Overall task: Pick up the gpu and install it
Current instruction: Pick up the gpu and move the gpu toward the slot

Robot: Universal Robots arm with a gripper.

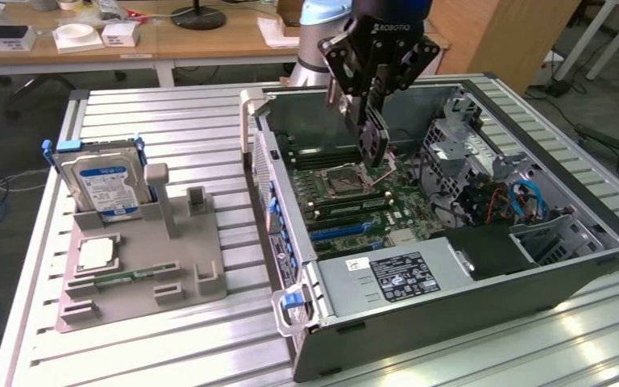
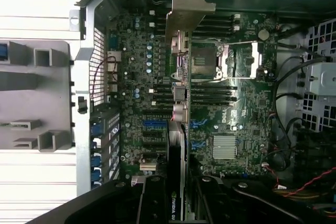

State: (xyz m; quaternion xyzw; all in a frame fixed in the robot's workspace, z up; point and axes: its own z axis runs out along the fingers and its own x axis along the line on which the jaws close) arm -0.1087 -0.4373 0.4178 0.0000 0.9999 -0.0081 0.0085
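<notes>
Exterior view: the thin, flat, black rectangular gpu (image 1: 374,143) is clamped edge-on in the closed black gripper (image 1: 366,109) and hangs just below it. It is held upright, presumably so that its lower edge faces the green motherboard (image 1: 380,211) underneath the hand, inside the open black computer case (image 1: 450,322).

Silver hard drive (image 1: 103,184) standing upright in grey holder (image 1: 186,278), square processor chip (image 1: 94,254) lying flat on it, slatted metal bench (image 1: 159,121) underneath, wooden desk (image 1: 239,36) behind.
</notes>
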